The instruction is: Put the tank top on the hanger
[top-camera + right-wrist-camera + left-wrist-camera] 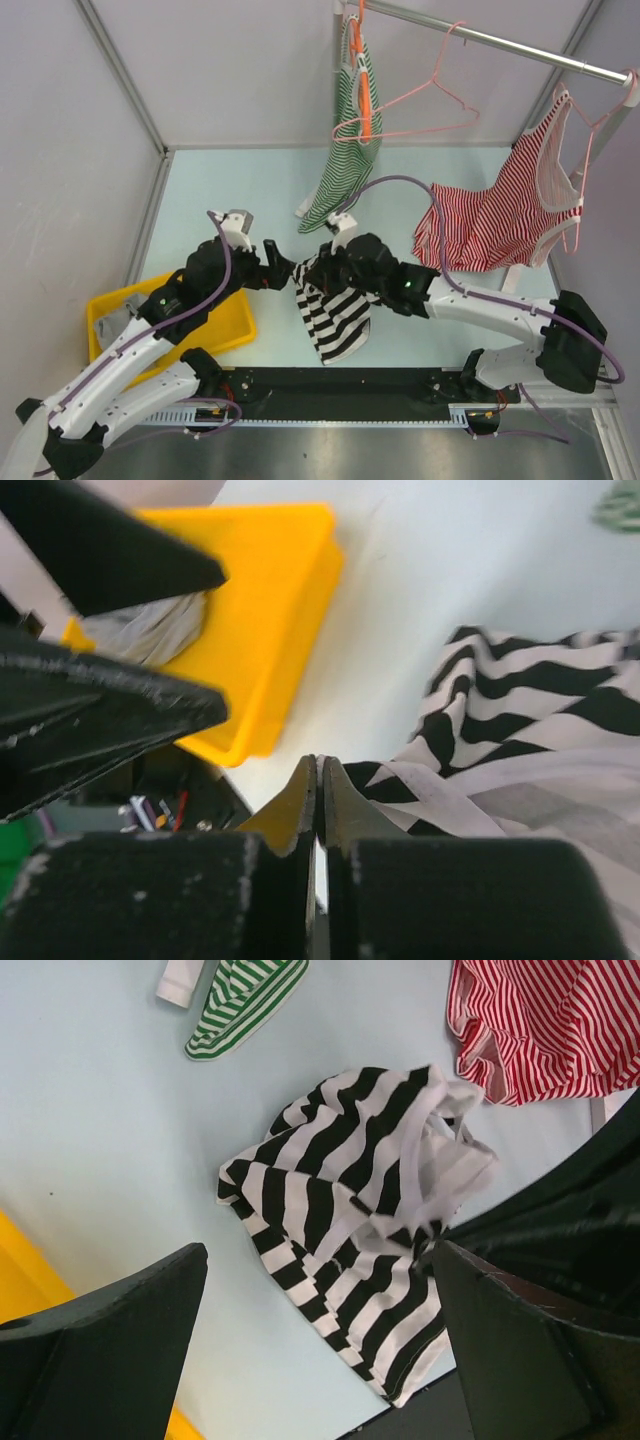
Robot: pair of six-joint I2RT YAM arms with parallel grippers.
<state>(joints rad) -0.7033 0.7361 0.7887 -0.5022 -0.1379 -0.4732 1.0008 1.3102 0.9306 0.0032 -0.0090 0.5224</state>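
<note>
While left fingers (pixel 110 1345) gape | right fingers (pixel 296 818) pinch tank top (pixel 335 310), seemingly

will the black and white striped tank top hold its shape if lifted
Probably floppy: the tank top is bunched and creased where the right hand pinches it. Likely light, since that small pinch seems enough to raise an edge. Loose folds may sag and shift.

This was a robot lab cell: a pale blue table (pixel 250 180) boxed in by blank grey walls (pixel 250 70) on metal posts (pixel 120 75), with a left arm (pixel 150 340) and a right arm (pixel 500 310) bolted to a black rail (pixel 340 385) at 6 o'clock. A rod (pixel 500 42) at 1 o'clock carried a hanger (pixel 438 80) and striped tops (pixel 500 215), and a yellow bin (pixel 225 320) sat at 8 o'clock.
</note>
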